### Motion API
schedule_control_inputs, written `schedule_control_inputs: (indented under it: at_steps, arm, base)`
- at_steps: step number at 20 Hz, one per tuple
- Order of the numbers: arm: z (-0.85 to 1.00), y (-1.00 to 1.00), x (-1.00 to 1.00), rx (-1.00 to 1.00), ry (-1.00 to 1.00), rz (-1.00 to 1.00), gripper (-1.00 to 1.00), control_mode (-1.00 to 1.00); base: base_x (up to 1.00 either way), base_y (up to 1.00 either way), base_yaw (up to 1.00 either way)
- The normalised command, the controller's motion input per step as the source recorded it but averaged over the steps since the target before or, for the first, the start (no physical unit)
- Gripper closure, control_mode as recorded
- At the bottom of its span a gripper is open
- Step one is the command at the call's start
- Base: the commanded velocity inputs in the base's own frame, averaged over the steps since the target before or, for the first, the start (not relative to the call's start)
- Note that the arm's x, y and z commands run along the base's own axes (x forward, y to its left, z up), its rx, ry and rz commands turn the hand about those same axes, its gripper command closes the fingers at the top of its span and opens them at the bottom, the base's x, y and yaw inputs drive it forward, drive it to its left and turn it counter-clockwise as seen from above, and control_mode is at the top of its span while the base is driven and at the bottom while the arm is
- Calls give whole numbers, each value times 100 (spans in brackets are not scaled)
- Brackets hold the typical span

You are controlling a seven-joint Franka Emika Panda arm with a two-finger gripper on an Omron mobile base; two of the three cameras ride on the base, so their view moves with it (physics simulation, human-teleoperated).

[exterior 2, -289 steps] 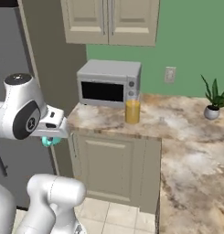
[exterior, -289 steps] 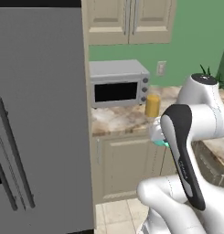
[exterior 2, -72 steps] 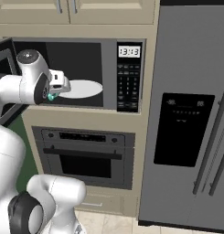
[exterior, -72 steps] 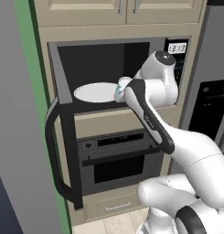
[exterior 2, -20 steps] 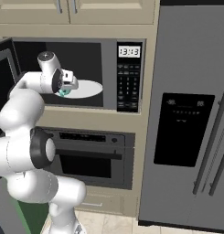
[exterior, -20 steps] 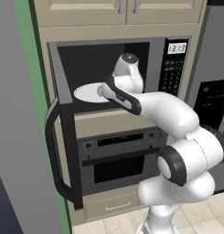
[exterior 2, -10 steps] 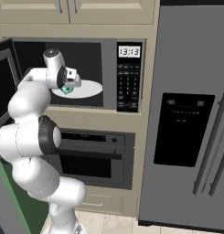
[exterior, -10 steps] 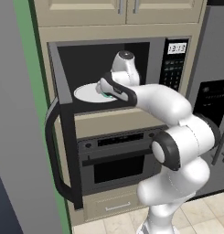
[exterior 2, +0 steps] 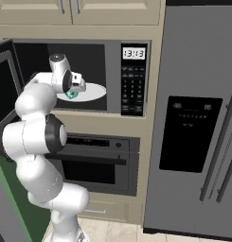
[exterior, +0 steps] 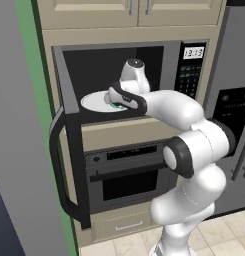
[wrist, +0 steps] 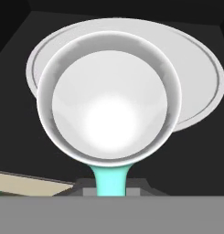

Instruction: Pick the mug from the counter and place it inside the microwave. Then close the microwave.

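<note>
- Pinched on the teal handle of the mug [wrist: 109, 105], the jaws of the gripper [wrist: 111, 187] are closed; in the hand view the fingertips are mostly lost behind the handle and the bottom edge, so little of them can be made out.
- From the hand view the mug's pale inside faces the camera, with the white turntable [wrist: 200, 87] behind it, partly covered by the mug.
- Whether the mug's base touches the turntable or hangs just above it cannot be told.
- At the far left of the left base view the microwave's open door [exterior: 69, 150] stands edge-on, with its curved black handle [exterior: 56, 165] towards the camera.
- Further right, inside the dark cavity of the microwave [exterior: 166, 55], the turntable [exterior: 94, 102] shows as a pale oval; the arm's hand covers its right part, and only a sliver of the mug [exterior: 115, 106] peeks out below the hand.
- Right of the cavity sits the keypad [exterior: 189, 75] with its clock, whose digits are too small to read surely.
- In the right base view the gripper [exterior 2: 75, 90] is inside the cavity over the turntable [exterior 2: 96, 90], a teal bit of the mug [exterior 2: 71, 94] below it.
- Below the microwave is a black wall oven [exterior 2: 93, 163], the arm hiding its left part.
- At the right stands a grey refrigerator [exterior 2: 202, 118], cut off by the edge.
</note>
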Motion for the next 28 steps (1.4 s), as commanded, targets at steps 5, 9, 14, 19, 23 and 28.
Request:
schedule_control_inputs:
  at_steps: [5, 9, 14, 19, 23, 28]
  arm:
    - [-16, 0, 22, 0, 0, 0, 100, -100]
    - [-15, 0, 35, 0, 2, 0, 100, -100]
    - [-2, 6, 34, 0, 0, 0, 100, -100]
    - [0, 7, 47, 0, 0, 0, 100, -100]
    - [0, 3, 21, 0, 0, 0, 100, -100]
    - [-12, 0, 0, 0, 0, 0, 100, -100]
  base:
    - [0, 0, 0]
    - [0, 0, 0]
    - [0, 0, 0]
    - [0, 0, 0]
    - [0, 0, 0]
    - [0, 0, 0]
